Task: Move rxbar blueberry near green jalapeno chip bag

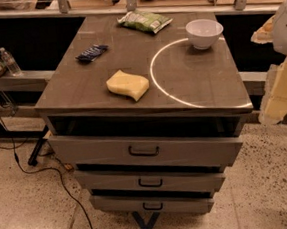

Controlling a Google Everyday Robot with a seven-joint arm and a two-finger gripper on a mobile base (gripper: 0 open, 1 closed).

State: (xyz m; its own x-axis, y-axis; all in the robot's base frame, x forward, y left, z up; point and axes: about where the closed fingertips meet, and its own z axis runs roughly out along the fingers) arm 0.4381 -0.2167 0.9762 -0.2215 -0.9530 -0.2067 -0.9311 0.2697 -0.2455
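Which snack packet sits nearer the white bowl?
The green jalapeno chip bag, at the back; the rxbar blueberry lies farther left. The pincer hangs at right edge.

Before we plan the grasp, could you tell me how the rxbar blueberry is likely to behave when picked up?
The rxbar blueberry lies flat and thin on the cabinet top, so it is probably light and hard to get under. Being flat, it should slide rather than roll. The gripper is beyond the cabinet's right edge.
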